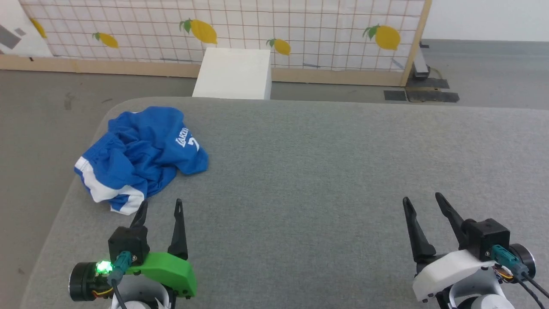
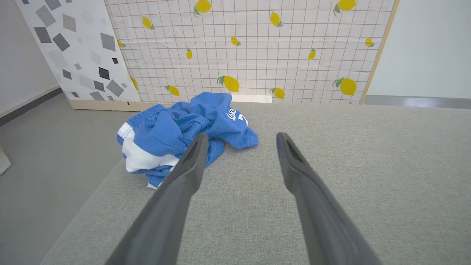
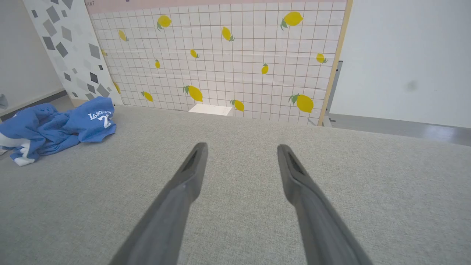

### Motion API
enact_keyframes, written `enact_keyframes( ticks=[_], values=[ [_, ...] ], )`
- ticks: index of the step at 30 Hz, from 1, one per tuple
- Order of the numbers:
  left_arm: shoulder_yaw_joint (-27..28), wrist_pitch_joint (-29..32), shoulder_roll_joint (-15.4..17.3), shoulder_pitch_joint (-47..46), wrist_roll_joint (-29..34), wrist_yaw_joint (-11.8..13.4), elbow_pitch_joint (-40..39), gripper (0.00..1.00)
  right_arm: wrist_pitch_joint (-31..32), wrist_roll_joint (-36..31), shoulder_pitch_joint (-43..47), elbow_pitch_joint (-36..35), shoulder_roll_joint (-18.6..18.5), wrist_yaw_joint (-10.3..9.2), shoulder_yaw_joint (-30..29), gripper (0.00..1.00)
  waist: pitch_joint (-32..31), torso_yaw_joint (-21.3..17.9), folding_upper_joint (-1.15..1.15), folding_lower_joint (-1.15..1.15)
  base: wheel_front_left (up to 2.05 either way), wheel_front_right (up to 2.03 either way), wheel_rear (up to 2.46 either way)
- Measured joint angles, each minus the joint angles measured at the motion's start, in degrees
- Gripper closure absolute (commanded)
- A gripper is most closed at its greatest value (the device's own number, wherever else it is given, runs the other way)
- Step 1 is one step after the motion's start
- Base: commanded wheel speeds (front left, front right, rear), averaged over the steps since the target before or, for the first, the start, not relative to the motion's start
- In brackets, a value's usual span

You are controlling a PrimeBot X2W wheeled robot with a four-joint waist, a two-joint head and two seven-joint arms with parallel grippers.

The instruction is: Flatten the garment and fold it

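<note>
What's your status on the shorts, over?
Left gripper open, by the shorts; right gripper open, well apart. Shorts crumpled near table left edge, unheld. Nothing blocking.

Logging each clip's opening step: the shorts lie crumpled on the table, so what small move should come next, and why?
Probably ease the left tool forward to the near edge of the blue shorts. They lie bunched on the grey table, just beyond that tool's open fingers; the right tool, also open, is far off.
</note>
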Motion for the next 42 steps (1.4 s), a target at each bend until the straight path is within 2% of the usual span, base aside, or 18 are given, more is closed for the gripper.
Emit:
enact_keyframes(
  ticks=[42],
  values=[
    [-0.99,-4.85,0.0,2.15,-2.94,2.02,1.11,0.0,-4.81,3.45,0.21,3.21,0.01,0.0,2.7,0.0,-0.88,14.96,0.0,0.0,0.0,0.0,0.0]
  ],
)
